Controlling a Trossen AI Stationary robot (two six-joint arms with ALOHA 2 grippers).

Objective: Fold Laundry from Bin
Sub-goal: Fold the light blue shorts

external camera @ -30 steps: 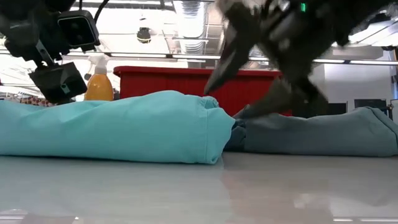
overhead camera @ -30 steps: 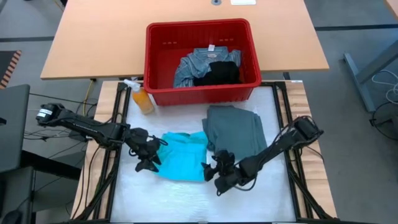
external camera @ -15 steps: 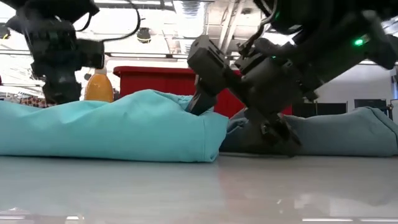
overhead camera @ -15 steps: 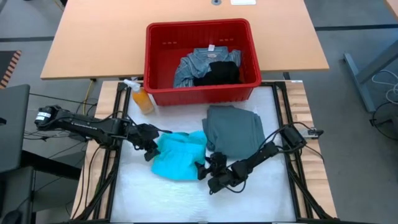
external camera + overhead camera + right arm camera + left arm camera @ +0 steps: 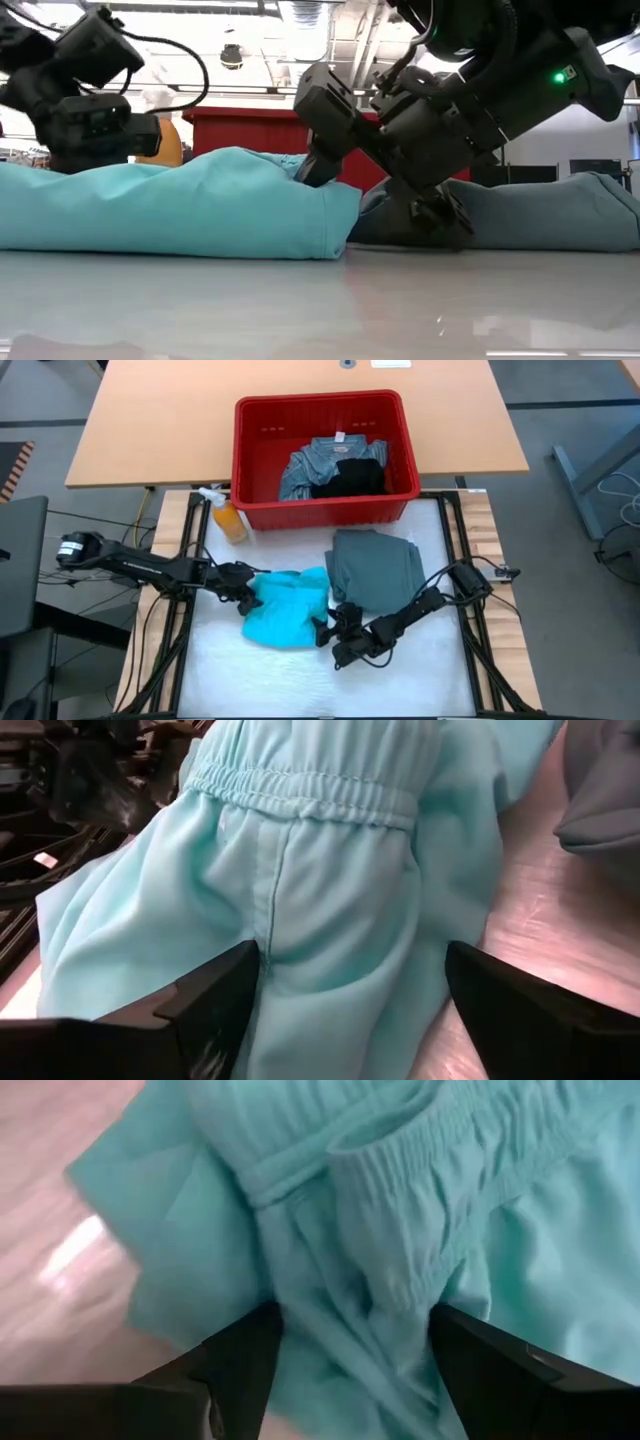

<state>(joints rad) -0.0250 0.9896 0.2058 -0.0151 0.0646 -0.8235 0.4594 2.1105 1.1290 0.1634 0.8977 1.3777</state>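
Both arms' fingers spread wide astride the turquoise garment, none clamped

Left arm – extended low from the table's left edge toward the centre; left gripper down at the surface, fingers spread. Right arm – reaching in from the right edge, angled down; right gripper low near the front centre, fingers spread wide.
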